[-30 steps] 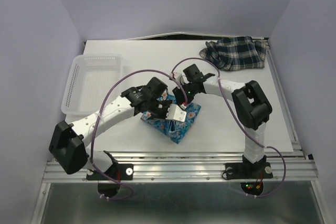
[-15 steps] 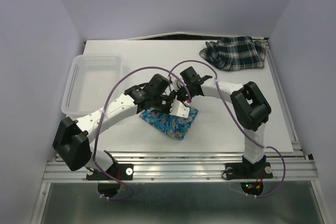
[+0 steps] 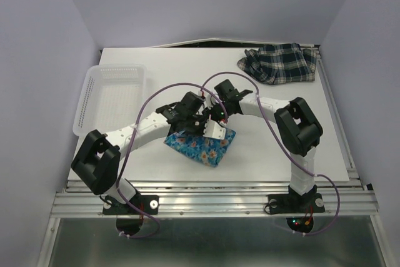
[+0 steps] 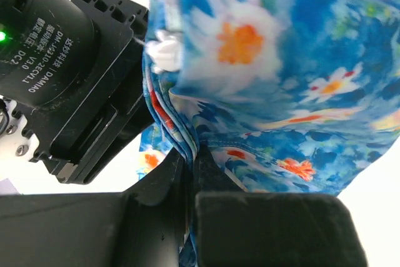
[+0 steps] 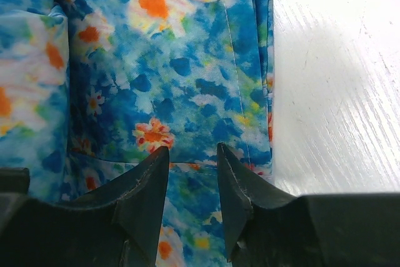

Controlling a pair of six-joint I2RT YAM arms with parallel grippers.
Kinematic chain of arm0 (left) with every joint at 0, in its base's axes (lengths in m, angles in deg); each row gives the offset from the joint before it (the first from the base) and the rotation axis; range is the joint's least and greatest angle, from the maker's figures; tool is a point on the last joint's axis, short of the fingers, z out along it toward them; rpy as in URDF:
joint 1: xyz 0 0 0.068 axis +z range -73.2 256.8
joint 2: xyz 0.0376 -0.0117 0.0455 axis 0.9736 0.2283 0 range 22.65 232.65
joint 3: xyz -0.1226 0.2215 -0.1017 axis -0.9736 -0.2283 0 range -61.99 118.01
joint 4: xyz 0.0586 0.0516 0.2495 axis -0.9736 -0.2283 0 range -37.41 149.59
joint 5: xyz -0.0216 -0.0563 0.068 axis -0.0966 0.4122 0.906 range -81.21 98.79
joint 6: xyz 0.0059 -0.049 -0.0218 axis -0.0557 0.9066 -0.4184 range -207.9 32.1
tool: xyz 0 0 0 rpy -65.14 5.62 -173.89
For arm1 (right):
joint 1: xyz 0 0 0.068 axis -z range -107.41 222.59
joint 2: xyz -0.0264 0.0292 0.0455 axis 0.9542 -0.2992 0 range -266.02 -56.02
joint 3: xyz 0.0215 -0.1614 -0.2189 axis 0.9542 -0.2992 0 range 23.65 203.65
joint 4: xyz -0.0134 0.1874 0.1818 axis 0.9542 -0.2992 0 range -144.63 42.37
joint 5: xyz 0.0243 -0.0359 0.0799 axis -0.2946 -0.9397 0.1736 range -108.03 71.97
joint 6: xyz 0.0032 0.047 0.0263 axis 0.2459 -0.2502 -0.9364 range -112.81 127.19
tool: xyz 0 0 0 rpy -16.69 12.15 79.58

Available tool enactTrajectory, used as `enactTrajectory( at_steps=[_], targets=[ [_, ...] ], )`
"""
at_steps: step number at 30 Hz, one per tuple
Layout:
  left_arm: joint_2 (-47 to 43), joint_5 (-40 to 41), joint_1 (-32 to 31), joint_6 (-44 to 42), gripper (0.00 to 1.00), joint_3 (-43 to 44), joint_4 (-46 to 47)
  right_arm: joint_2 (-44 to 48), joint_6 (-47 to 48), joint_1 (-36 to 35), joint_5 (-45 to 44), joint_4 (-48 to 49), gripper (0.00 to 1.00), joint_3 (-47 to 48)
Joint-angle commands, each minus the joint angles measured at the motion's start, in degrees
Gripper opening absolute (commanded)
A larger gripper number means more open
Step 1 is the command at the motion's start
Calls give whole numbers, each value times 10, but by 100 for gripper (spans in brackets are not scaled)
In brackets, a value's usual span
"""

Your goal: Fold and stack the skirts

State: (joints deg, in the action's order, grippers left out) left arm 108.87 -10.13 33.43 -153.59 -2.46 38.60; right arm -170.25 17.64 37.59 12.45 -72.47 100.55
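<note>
We are mid-fold on the floral skirt point(image 3: 201, 149), which lies bunched on the surface point(image 3: 269, 145) just right of the basket point(image 3: 119, 68), nearer the arm bases. The left gripper point(image 4: 190, 176) has its jaws pinched on a doubled edge of that cloth. The right gripper point(image 5: 192, 157) hangs over it, jaws narrowly apart, with only the cloth below showing through the gap. Next, we judge, the pinched edge must be carried across and laid flat without dragging the lower layer. The plaid skirt point(image 3: 280, 62) sits crumpled well apart from the basket, far right, unfolded. From above, the arms cover the fold line, and close cloth blurs the left wrist view.
</note>
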Motion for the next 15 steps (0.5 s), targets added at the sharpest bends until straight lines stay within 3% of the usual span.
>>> enactTrajectory(
  at_steps=[1, 4, 15],
  targets=[
    [-8, 9, 3, 5, 0, -13, 50, 23, -13, -10, 0, -20, 44, 14],
    [-10, 3, 3, 7, 0, -13, 44, 31, -36, -10, -25, -22, 49, 46],
    [-37, -16, 3, 4, 0, -30, 14, 37, -55, 26, -56, -47, 49, 115]
  ],
)
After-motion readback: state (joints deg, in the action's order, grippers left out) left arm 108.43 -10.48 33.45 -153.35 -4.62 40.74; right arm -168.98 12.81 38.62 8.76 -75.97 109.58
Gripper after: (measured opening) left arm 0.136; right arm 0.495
